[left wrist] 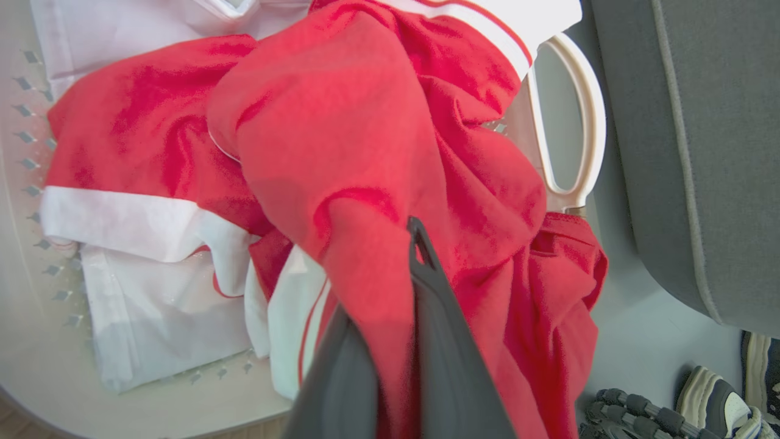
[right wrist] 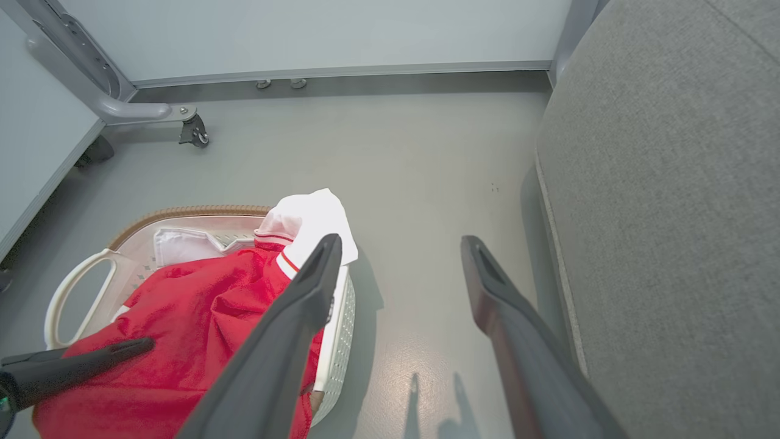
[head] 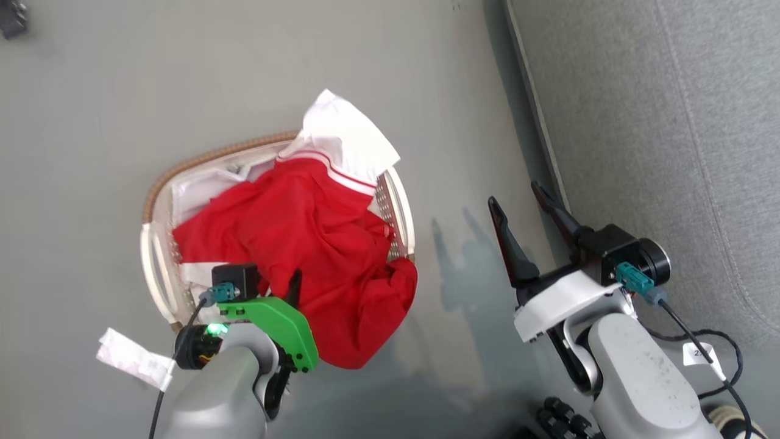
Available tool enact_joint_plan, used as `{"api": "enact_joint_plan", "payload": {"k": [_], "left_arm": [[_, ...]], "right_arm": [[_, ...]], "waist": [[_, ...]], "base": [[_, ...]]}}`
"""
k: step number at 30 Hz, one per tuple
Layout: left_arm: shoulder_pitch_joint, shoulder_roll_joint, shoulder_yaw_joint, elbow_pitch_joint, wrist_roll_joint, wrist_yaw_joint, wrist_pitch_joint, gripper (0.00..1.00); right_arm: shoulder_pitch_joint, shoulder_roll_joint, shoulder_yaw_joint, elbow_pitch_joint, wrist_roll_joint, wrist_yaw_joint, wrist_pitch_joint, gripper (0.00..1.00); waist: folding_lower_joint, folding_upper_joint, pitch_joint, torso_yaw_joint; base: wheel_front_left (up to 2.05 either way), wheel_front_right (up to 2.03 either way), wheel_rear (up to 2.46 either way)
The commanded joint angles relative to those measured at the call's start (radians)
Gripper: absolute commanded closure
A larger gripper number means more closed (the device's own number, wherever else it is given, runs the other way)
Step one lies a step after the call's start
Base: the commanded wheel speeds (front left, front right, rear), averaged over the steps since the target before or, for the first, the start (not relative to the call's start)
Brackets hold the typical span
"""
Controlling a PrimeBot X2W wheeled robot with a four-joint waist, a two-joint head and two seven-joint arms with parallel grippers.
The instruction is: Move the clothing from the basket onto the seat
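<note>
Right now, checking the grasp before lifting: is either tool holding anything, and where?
The left tool pinches the clothing by a raised red fold; the right tool holds nothing.

The head view looks steeply down on the basket [head: 207,160]; both wrist views share it, the left from close up.

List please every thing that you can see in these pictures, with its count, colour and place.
clothing: two garments, it seems; red with white panels; heaped in the basket, spilling over its edge
basket: one; white, brown woven rim; on the floor
seat: one; grey; right of the basket
floor: grey
paper slip: one; white; beside the left arm
shoe: at least one; white and grey; near the seat
caster: one; black; on a grey metal leg
left gripper: dark; shut on the clothing
right gripper: dark; open, between basket and seat
</note>
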Motion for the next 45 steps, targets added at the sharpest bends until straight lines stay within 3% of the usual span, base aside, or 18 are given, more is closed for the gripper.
{"api": "enact_joint_plan", "payload": {"k": [1, 11, 24, 33, 45], "left_arm": [[0.031, 0.01, -0.006, -0.015, -0.009, -0.003, -0.007, 1.0], [0.159, 0.046, 0.121, -0.256, 0.112, -0.003, -0.009, 1.0], [0.323, 0.027, 0.307, -0.573, 0.317, -0.003, -0.009, 1.0], [0.339, 0.028, 0.337, -0.749, 0.363, -0.003, -0.009, 1.0], [0.268, 0.045, 0.3, -0.935, 0.377, -0.003, -0.009, 1.0]], "right_arm": [[0.027, -0.009, -0.002, 0.01, -0.006, -0.001, -0.005, 0.0], [0.122, -0.012, -0.008, 0.043, -0.017, -0.001, -0.005, 0.0], [0.246, -0.006, -0.014, 0.053, -0.027, -0.001, -0.005, 0.0], [0.301, -0.003, -0.004, 0.058, -0.031, -0.001, -0.005, 0.0], [0.334, -0.003, 0.014, 0.06, -0.018, -0.001, -0.005, 0.0]], "waist": [[0.0, 0.0, -0.134, 0.051], [0.0, 0.0, -0.327, 0.104], [0.0, 0.0, -0.517, 0.14], [0.0, 0.0, -0.586, 0.15], [0.0, 0.0, -0.619, 0.16]], "base": [[0.0, 0.0, 0.0], [0.0, 0.0, 0.0], [0.0, 0.0, 0.0], [0.0, 0.0, 0.0], [0.0, 0.0, 0.0]]}}
